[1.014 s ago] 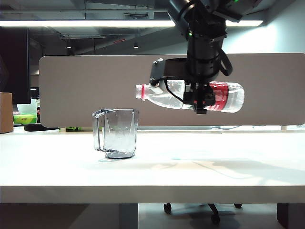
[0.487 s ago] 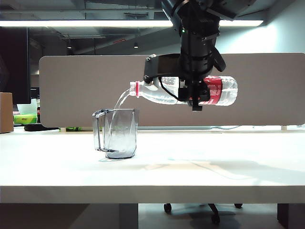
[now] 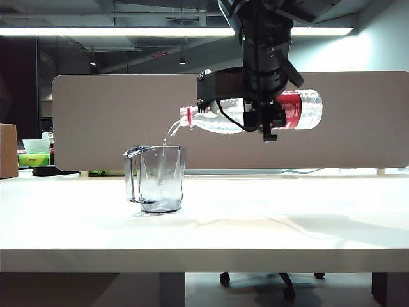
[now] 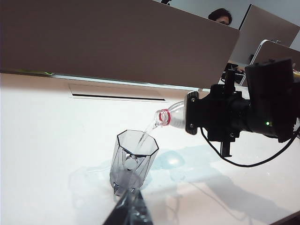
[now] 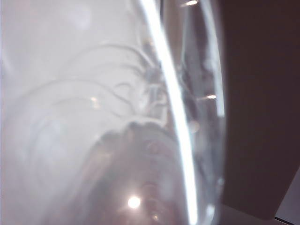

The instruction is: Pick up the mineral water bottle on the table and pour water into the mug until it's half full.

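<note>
Bottle [image 3: 255, 115]: held nearly level above the table [image 3: 268, 224], neck toward the mug [image 3: 156, 179], mouth just above and beside the mug's rim. Compared with a second ago, when no water left the mouth, a thin stream of water [image 3: 171, 133] is now seen falling into the mug; half a second ago the stream was fuller and the mouth sat slightly lower. The red neck ring [image 4: 164, 116] is seen in the left wrist view, with the stream entering the mug [image 4: 133, 157] below it.

Right gripper [image 3: 265, 118]: seen from outside as clenched across the bottle's middle, beside the red label; the fingers themselves are largely masked by the wrist housing and cable. In the left wrist view the same gripper [image 4: 206, 119] covers all of the bottle [image 4: 176, 115] but its neck.

Mug: upright on the table, left of centre, handle to the left. The water level inside cannot be read.

Right wrist view: mostly filled by blurred clear plastic of the bottle [image 5: 117, 117]; a dark backdrop is seen along the right side.

Left gripper: only a dark blurred tip [image 4: 129, 211] is seen at the frame edge, near the mug; it is closed.
</note>
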